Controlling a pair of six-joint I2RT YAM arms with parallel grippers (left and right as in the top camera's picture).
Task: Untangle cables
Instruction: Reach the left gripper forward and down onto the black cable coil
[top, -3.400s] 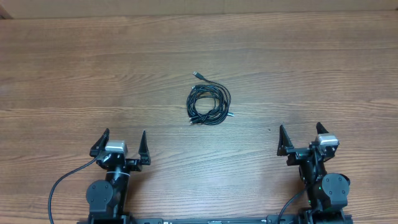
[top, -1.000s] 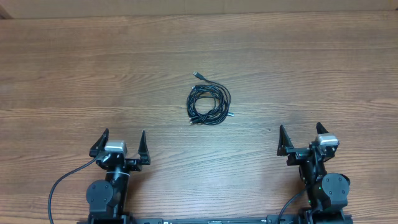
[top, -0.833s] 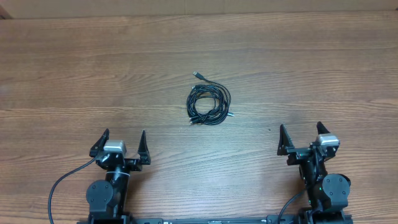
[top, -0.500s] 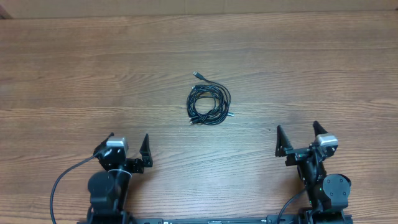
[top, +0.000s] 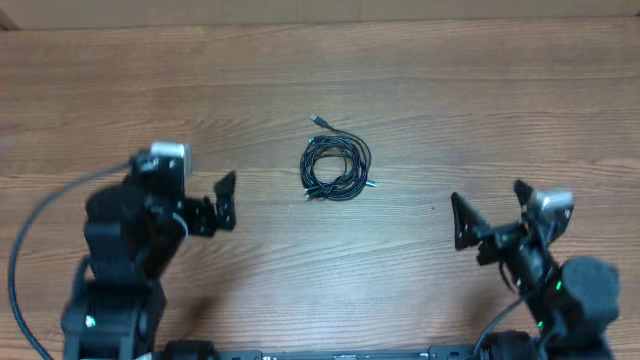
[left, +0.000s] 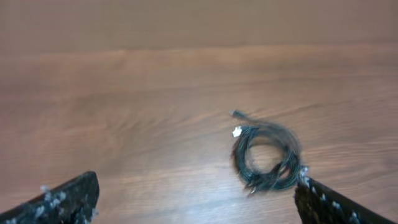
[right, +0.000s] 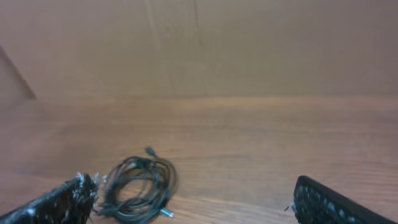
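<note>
Wood table (top: 520, 90), cables (top: 337, 168) coiled mid-table, clear of edges; left tool (left: 193, 186), right tool (top: 490, 213) released, well apart.

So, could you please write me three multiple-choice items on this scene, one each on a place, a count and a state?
1. Where on the brown wooden table does the coiled bundle of thin black cables lie?
A. At the far right edge
B. Near the middle
C. Hanging off the near edge

2. How many separate cable bundles lie there?
A. One
B. Two
C. Three

3. How do the left gripper and the right gripper stand?
A. Both shut, empty
B. One shut on the bundle
C. Both open, holding nothing

Answers:
1 B: the overhead view shows the bundle about mid-table.
2 A: a single coil is all that shows in every view.
3 C: each wrist view shows fingers spread wide with the bundle lying apart from them.
</note>
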